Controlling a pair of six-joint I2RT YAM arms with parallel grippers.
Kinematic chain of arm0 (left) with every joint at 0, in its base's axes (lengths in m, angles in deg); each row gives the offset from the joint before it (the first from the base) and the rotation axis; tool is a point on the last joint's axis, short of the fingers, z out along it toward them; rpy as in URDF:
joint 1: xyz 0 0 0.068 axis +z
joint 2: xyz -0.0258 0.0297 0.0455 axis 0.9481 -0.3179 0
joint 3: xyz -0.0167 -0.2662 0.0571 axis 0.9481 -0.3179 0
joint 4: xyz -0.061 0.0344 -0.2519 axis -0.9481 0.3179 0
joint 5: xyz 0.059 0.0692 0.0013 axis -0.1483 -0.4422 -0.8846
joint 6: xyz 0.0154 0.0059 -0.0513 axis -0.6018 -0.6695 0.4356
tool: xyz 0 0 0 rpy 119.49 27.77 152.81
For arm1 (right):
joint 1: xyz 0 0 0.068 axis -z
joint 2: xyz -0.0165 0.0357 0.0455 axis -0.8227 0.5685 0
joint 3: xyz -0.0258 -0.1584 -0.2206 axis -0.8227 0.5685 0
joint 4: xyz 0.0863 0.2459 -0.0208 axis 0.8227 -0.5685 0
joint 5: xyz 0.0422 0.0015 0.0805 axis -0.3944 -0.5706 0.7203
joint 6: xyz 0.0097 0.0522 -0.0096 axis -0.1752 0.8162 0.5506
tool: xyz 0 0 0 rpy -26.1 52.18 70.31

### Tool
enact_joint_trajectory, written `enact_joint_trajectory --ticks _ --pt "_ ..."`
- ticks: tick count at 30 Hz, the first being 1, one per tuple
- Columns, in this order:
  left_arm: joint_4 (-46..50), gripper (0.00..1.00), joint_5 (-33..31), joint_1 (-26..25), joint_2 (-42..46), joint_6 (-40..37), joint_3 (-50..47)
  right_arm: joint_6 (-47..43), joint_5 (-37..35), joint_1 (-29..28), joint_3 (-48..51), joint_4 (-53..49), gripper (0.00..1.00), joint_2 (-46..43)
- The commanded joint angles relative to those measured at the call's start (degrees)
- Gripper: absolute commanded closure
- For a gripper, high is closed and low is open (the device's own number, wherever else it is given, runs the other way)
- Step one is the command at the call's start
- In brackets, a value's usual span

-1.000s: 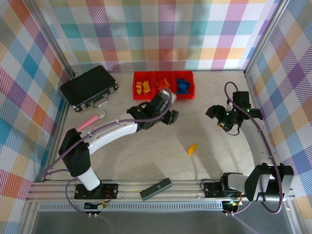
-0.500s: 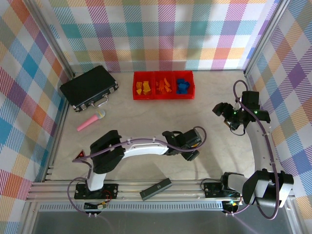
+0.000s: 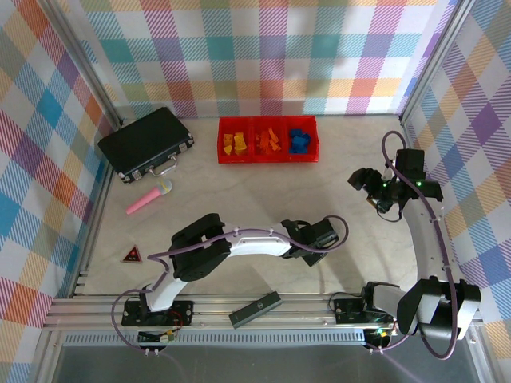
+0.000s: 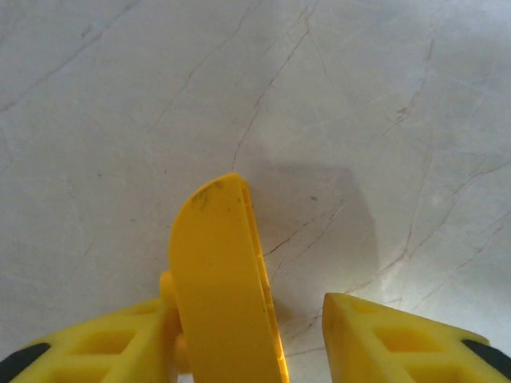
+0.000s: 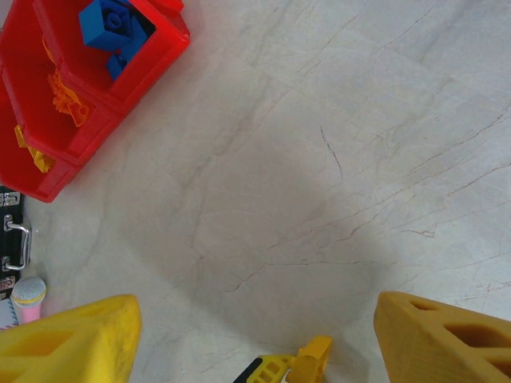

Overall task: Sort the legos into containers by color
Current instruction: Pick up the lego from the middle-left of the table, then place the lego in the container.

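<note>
Well out from the bins (image 3: pixel 268 158), on the arms' side and a little right of the blue-filled end, the left pincer (image 3: pixel 318 239) hangs low over the tabletop (image 3: pixel 239 187). From the left wrist, a yellow brick (image 4: pixel 219 263) stands on edge between the left pincer's (image 4: pixel 247 307) fingers (image 4: pixel 120 335). Its long axis runs along the fingers, straight out from the wrist, and its rounded end points farthest away. The brick touches the finger on the picture's left, while a clear gap of bare tabletop (image 4: pixel 359 120) separates it from the other finger. The jaws stand apart around the brick, not clamped on it.

The bins are three red compartments joined in a row. From above, the left one holds yellow bricks (image 3: pixel 232 143), the middle one orange bricks (image 3: pixel 267 140) and the right one blue bricks (image 3: pixel 299 140). The right wrist shows the same row of bins (image 5: pixel 160 52) at an angle, with the blue bricks (image 5: pixel 112 24) in the end compartment nearest that camera.

Right of the bins and nearer the arms, the right pincer (image 3: pixel 367 187) is raised with its jaws spread wide. Its fingers (image 5: pixel 80 335) sit at the two lower corners of its wrist view with nothing between them.

Left of the bins lies a black case (image 3: pixel 146 144), with a pink stick (image 3: pixel 148 198) just on its near side.
</note>
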Motion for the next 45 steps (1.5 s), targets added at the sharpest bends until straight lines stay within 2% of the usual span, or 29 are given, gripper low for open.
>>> enact_joint_trajectory --ticks 1,7,11,15,17,21,25,29,34,37,45 --pt "-0.2 0.61 0.2 -0.1 -0.9 0.1 1.7 -1.4 0.7 0.2 -1.5 -1.3 0.23 -0.8" --pt "-1.2 0.71 -2.0 -0.1 0.6 0.2 0.3 -1.4 0.8 0.2 -0.5 -0.7 0.23 -0.7" --pt "-1.6 0.71 -3.5 1.0 3.6 -0.6 -0.9 -1.4 1.2 0.2 -0.3 -0.7 0.23 -0.5" --pt "-2.3 0.71 -6.1 4.6 7.4 -3.0 -2.8 -1.8 2.0 0.3 0.9 0.3 0.23 -0.7" --pt "-2.8 0.71 -8.0 7.2 9.7 -4.7 -4.1 -2.9 3.0 0.2 1.2 0.5 0.22 0.1" --pt "-3.7 0.71 -8.0 15.6 14.0 -6.7 -5.2 -4.1 3.9 0.2 1.1 -0.1 0.23 1.5" --pt "-4.4 0.70 -6.3 25.1 15.3 -7.3 -2.8 -5.4 9.3 0.0 3.1 3.1 0.23 2.0" --pt "-4.4 0.69 -3.3 33.6 12.5 -7.3 2.4 -5.7 9.8 -0.9 3.6 3.0 0.23 3.9" --pt "-1.5 0.68 -2.5 41.4 3.6 -6.0 15.1 -5.0 9.2 -3.2 4.4 3.7 0.23 4.7" --pt "3.6 0.68 -3.6 44.0 -3.3 -4.7 25.3 -4.6 8.7 -4.5 4.5 3.7 0.23 5.0" --pt "8.1 0.68 -5.0 46.9 -15.9 -4.9 42.3 -3.2 5.3 -6.0 4.8 3.3 0.23 4.6"
